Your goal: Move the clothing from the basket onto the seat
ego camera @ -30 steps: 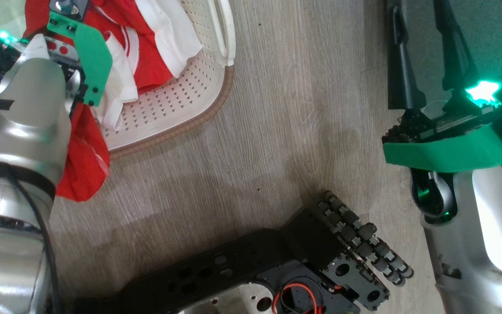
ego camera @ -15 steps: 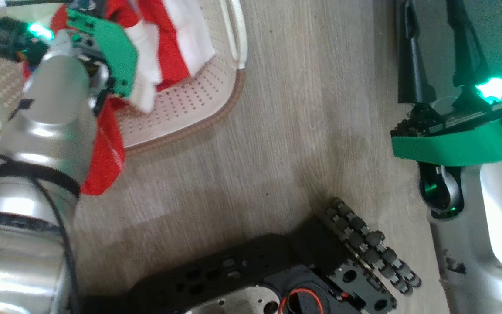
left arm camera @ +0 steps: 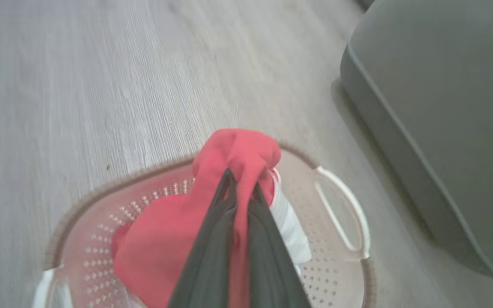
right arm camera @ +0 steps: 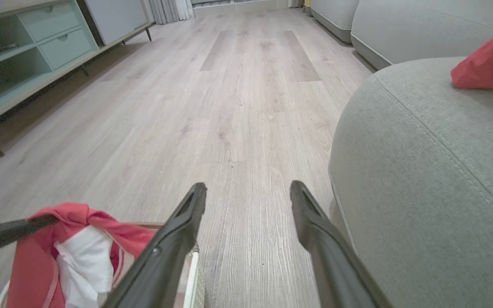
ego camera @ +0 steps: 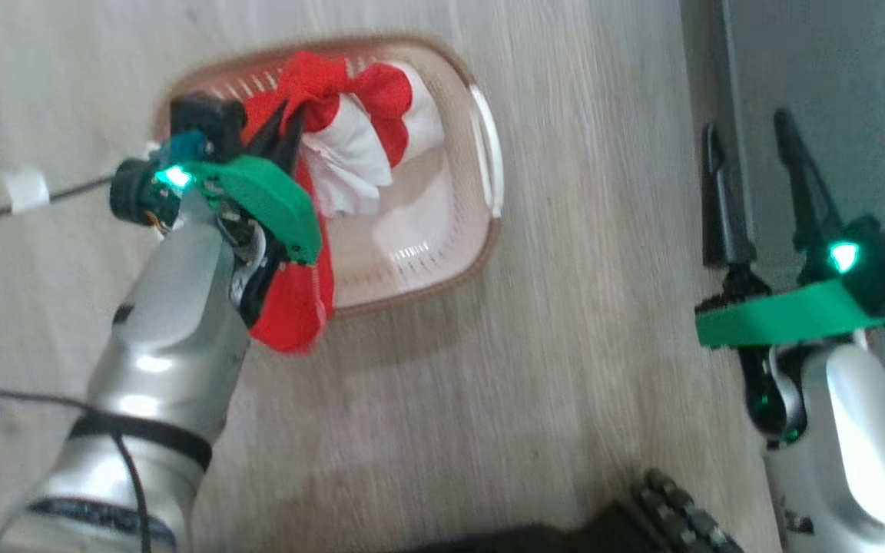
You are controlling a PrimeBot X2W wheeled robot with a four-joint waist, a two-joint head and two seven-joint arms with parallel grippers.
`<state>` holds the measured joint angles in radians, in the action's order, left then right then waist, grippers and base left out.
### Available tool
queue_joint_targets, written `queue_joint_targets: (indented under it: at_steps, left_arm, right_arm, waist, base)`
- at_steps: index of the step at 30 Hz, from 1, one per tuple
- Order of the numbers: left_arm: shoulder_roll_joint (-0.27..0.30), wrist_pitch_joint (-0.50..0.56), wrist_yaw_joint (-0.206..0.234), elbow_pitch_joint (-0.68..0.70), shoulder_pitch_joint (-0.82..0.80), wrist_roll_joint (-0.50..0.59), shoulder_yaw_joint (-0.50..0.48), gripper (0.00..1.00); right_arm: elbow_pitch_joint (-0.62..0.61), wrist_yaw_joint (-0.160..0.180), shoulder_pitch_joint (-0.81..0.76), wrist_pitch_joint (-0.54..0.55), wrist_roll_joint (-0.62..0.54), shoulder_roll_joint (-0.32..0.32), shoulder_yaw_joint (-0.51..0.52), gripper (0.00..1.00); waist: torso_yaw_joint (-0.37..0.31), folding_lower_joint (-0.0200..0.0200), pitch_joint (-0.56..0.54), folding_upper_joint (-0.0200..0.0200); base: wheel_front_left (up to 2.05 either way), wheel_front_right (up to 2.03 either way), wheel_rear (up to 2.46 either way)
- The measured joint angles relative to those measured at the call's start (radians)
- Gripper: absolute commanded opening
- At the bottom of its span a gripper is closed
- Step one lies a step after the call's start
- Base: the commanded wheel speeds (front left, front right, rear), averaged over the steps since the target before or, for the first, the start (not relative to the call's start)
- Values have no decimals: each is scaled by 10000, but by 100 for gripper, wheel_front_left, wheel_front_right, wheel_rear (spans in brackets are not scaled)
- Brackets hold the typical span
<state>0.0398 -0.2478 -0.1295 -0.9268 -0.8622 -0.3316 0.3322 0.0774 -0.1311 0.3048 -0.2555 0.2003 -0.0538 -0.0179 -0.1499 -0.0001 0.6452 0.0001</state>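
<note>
The cream basket (ego camera: 481, 192) stands on the wood floor. My left gripper (ego camera: 289, 130) is shut on the red and white clothing (ego camera: 350, 146), which hangs bunched above the basket with one red end drooping over the near rim. In the left wrist view the left gripper (left arm camera: 241, 179) pinches a red fold of the clothing (left arm camera: 238, 149) over the basket (left arm camera: 101, 188). My right gripper (ego camera: 746, 127) stands open and holds nothing beside the grey seat (ego camera: 857, 77). In the right wrist view the right gripper (right arm camera: 247, 188) is wide apart next to the seat (right arm camera: 422, 171), where a red garment (right arm camera: 490, 64) lies.
A pale cabinet with drawers (right arm camera: 37, 42) lines the far left wall. More grey upholstery (right arm camera: 400, 25) stands beyond the seat. A cable with a white tape patch (ego camera: 24, 188) runs from my left gripper, left of the basket. My dark base (ego camera: 665, 507) shows at the bottom.
The head camera has shifted, bringing the whole basket into view. My left gripper has shut on the clothing and raised it out of the basket. The right gripper stays open.
</note>
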Motion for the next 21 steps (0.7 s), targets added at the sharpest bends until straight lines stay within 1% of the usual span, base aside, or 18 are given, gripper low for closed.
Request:
queue_joint_targets:
  at_steps: [4,6,7,13,21]
  left_arm:
    - [113,-2,15,1498,1267,-194,-437,0]
    - [245,-2,117,2011,1966,-207,-558,0]
    - [245,-2,117,2011,1966,-207,-558,0]
    - [654,-2,477,3016,3757,-337,-842,0]
    - [1091,4,819,3685,5761,-397,-951,0]
  right_arm:
    - [378,2,-639,0,0,-44,138,100]
    - [571,0,-943,0,0,-100,130,100]
    - [571,0,-943,0,0,-100,130,100]
    - [1104,2,-1439,2,-59,-301,-140,100]
    - [1755,2,-1967,2,-215,-834,-667,100]
  waist:
    - [421,0,-1243,0]
    - [620,0,-1833,0]
    - [620,0,-1833,0]
    - [1149,-1,-3363,0]
    - [1551,0,-4838,0]
  base:
    - [0,0,0]
    - [0,0,0]
    - [0,0,0]
    - [0,0,0]
    - [0,0,0]
